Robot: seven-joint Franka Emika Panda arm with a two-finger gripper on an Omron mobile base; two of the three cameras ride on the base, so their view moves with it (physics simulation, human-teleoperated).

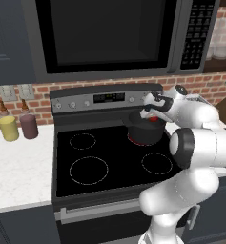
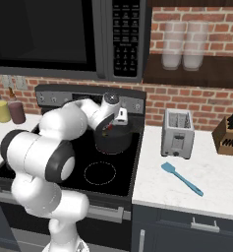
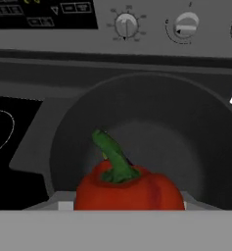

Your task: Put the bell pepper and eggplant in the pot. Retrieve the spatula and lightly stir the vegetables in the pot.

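From the left base view you see the gripper poised over the pot on the stove, with the red bell pepper just above the pot's mouth; from the right base view the spatula lies on the table right of the pot, in front of the toaster; in the hand view the jaws are clamped on the bell pepper, stem up, with the pot's dark inside behind it.
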